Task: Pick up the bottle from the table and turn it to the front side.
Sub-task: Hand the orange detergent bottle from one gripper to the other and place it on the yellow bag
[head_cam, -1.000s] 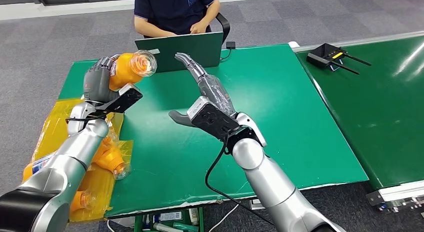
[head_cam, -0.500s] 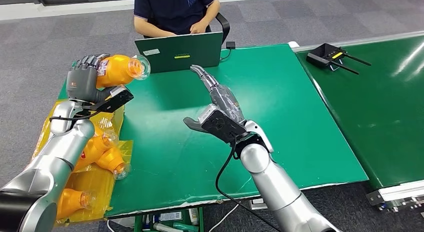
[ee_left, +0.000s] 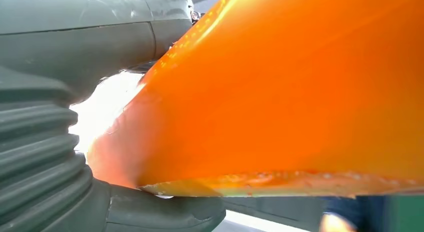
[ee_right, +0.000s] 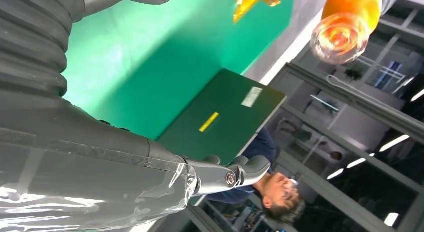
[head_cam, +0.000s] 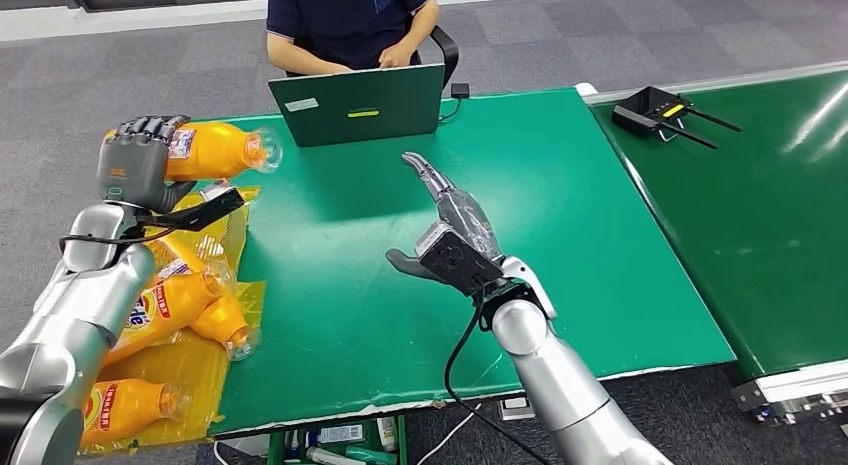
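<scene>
Pickup is done: orange detergent bottle point(head_cam: 215, 150) is gripped sideways above the desk point(head_cam: 560, 185) by the left hand point(head_cam: 135, 163), right hand point(head_cam: 452, 230) is held empty with fingers spread, front-turn judged unfinished.

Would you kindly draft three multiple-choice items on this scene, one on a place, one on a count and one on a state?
1. Where does the dark green laptop stand?
A. at the far edge of the green table, before the seated person
B. on the yellow plastic sheet
C. on the grey floor

2. How many orange bottles lie on the yellow plastic sheet?
A. none
B. three
C. eight

3. How is the orange plastic bottle in the left hand oriented?
A. upright, neck up
B. roughly on its side, held off the table
C. lying flat on the table

Answers:
1 A: the laptop sits at the table's far side, by the person.
2 B: the head view shows three bottles on the sheet.
3 B: the left hand grips it in the air, neck pointing sideways, while the right hand holds nothing.
</scene>
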Available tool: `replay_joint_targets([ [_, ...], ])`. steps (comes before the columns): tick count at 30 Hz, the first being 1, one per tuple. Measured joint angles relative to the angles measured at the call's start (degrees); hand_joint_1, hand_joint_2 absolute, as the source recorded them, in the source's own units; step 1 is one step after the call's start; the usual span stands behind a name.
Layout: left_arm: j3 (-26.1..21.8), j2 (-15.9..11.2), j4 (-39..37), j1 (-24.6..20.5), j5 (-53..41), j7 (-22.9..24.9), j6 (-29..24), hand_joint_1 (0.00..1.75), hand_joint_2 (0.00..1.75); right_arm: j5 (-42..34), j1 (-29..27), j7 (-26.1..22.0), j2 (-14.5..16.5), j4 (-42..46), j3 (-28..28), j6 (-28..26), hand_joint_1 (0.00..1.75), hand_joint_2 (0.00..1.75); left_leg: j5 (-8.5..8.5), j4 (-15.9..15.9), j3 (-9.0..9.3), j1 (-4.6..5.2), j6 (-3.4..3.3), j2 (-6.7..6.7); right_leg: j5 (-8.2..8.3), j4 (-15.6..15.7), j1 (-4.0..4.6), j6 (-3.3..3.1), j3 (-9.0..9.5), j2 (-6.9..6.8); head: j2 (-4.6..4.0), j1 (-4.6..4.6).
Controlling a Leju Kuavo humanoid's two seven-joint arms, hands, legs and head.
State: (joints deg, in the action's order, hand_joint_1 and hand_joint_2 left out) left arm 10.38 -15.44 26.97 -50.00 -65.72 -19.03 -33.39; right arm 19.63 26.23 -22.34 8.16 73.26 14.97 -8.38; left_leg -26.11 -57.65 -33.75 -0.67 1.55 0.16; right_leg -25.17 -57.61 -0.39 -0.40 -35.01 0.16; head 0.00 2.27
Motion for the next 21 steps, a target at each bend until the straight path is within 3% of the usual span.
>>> replay_joint_targets([
  [10, -0.34, -4.76, -0.47, 1.81, -6.59, 4.5, 5.36, 1.75, 1.75, 0.93, -2.03, 1.26, -0.21, 0.42, -1.75, 0.93, 0.0, 1.75, 0.0, 0.0, 0.0, 0.01, 0.0, -0.01, 0.0, 0.0, -0.01, 0.0, 0.0, 0.02, -0.02, 0.0],
  [21, -2.07, -6.72, 0.52, 5.2, -8.18, 5.15, 7.59, 1.75, 1.75, 1.72, -4.05, 1.6, -0.21, 1.89, -3.52, 1.23, 0.0, 1.75, 0.0, 0.0, 0.0, 0.01, 0.0, -0.02, 0.0, 0.0, -0.01, 0.0, 0.01, 0.01, 0.0, 0.0],
])
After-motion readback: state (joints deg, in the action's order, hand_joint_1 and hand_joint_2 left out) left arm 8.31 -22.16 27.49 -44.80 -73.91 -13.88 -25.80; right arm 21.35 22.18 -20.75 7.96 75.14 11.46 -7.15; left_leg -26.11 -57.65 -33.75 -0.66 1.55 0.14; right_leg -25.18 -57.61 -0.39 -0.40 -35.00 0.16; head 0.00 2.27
